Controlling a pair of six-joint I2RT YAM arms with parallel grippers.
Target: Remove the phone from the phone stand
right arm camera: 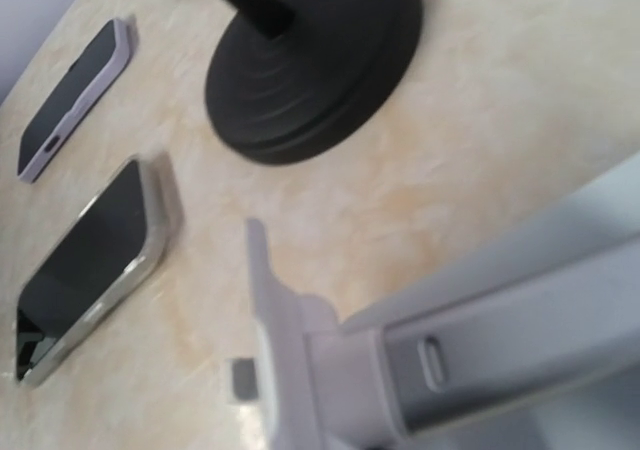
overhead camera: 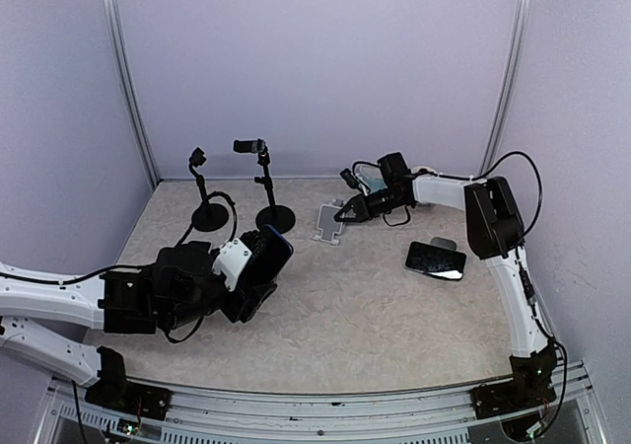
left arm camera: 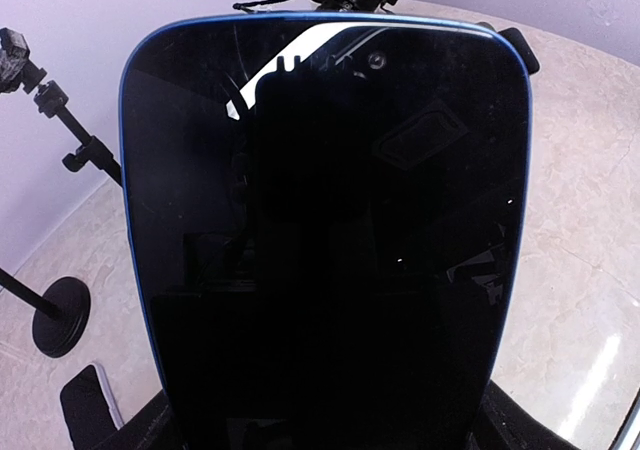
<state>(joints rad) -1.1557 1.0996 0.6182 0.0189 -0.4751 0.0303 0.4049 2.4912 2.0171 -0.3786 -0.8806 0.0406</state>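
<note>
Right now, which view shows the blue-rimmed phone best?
Left wrist: the blue-rimmed phone fills the frame, screen and rim clear. Top external shows it small and tilted in the jaws of the left gripper. Right wrist does not show it.

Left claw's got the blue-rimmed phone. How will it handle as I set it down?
Probably slippery: the blue-rimmed phone has a glossy, mirror-like face. Likely rigid, a flat slab. Its glass may crack if the left claw drops it.
</note>
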